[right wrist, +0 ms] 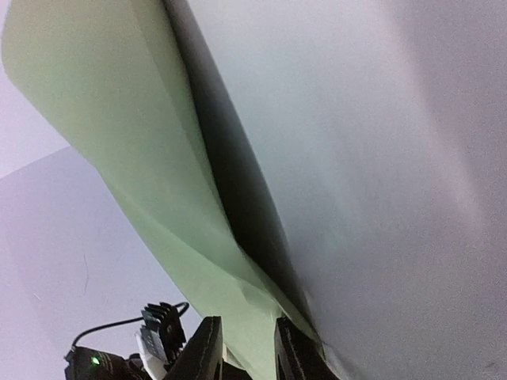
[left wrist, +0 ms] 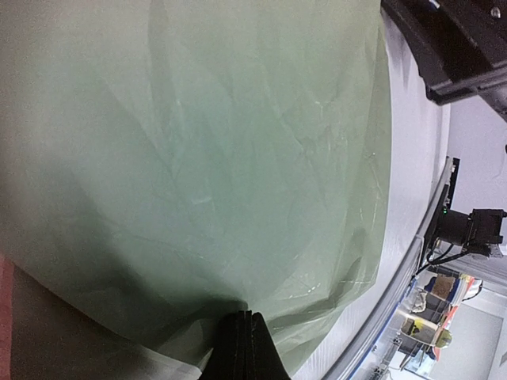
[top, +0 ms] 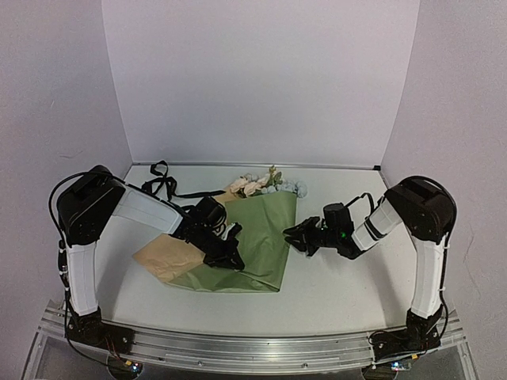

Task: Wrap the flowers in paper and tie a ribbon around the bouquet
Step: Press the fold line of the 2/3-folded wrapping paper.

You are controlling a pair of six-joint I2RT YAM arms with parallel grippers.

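Note:
The paper (top: 265, 237) lies folded over on the table, olive-green side up, with its tan side (top: 162, 255) showing at the left. The flowers (top: 257, 184) stick out of its far end in pink, cream and pale blue, forming the bouquet. The black ribbon (top: 162, 182) lies loose at the back left. My left gripper (top: 232, 257) is shut, its tips (left wrist: 247, 314) pressed against the green paper (left wrist: 198, 158). My right gripper (top: 291, 236) is at the paper's right edge, and its fingers (right wrist: 248, 323) stand apart with the folded edge of the paper (right wrist: 119, 119) between them.
White walls close the table at the back and both sides. An aluminium rail (top: 253, 344) runs along the near edge. The right arm's body (left wrist: 459, 47) shows at the top right of the left wrist view.

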